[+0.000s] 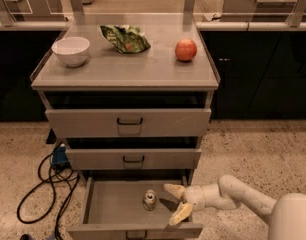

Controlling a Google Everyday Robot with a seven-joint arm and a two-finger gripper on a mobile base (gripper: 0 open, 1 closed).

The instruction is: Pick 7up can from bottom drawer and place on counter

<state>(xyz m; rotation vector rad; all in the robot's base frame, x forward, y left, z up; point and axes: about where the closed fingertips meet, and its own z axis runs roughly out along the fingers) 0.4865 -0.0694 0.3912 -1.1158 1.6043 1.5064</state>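
Observation:
The 7up can (149,199) stands upright on the grey floor of the bottom drawer (110,209), which is pulled out. My gripper (176,204) is open, with its two pale fingers spread, just right of the can and over the drawer's right side. It does not touch the can. The arm reaches in from the lower right. The counter (128,66) is the flat grey top of the cabinet, above the three drawers.
On the counter sit a white bowl (70,50) at the left, a green foil snack bag (125,37) at the back middle and a red-orange apple (186,49) at the right. Black cables (48,184) lie on the floor left of the cabinet.

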